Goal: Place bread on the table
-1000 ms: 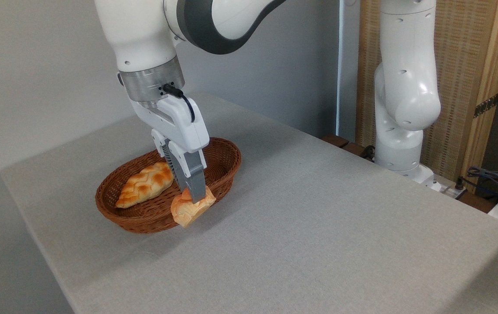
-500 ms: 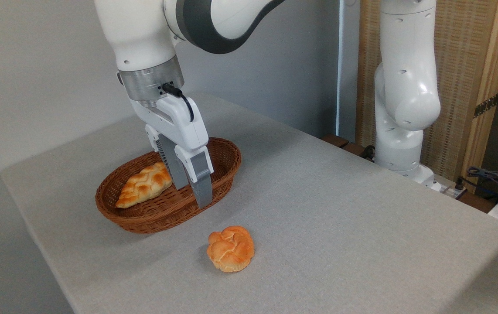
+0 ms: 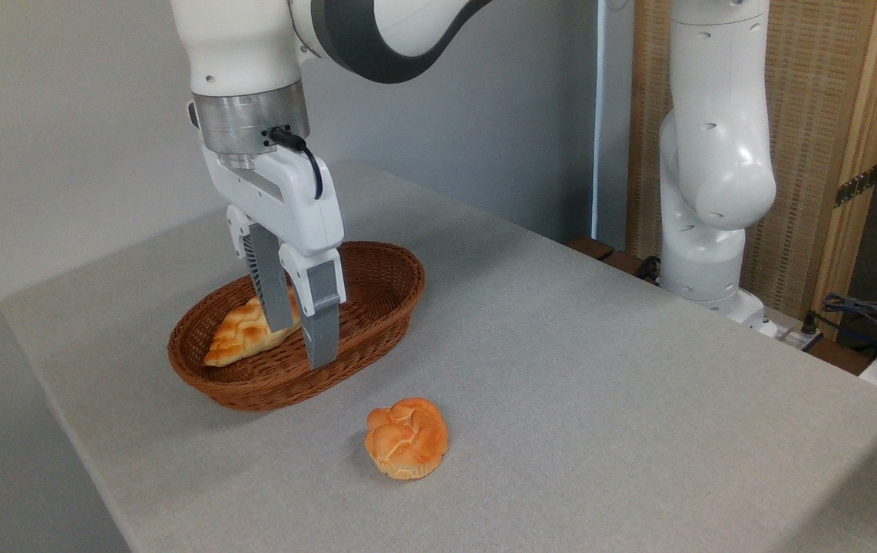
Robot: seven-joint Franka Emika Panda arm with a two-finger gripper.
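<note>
The small round golden-orange bun [image 3: 406,438], knotted and lobed on top with a paler base, sat upright on the large flat desk covered in light grey cloth-like material [image 3: 600,369], near the front of the oval brown wicker basket [image 3: 388,280] and just apart from its rim, touching nothing but the cloth. Behind the bun, the basket lay on the same grey surface and held a longer braided, pointed golden loaf [image 3: 243,334] in its left part, one tip aimed at the left end of the basket. Over the middle of the basket hung the white two-finger tool [image 3: 300,342], pointing down, its grey fingers [image 3: 321,326] spread with a clear gap between them and nothing held; the rear finger stood in front of the loaf's right end and hid part of it, and whether it touched the loaf could not be told. The white arm with a dark grey joint band [image 3: 354,46] rose from the tool beyond the basket and out of the top edge. Farther back and right of the basket, past the desk's far edge, stood a second, separate white robot arm [image 3: 715,169] before a pale woven wooden-framed panel [image 3: 815,153].
</note>
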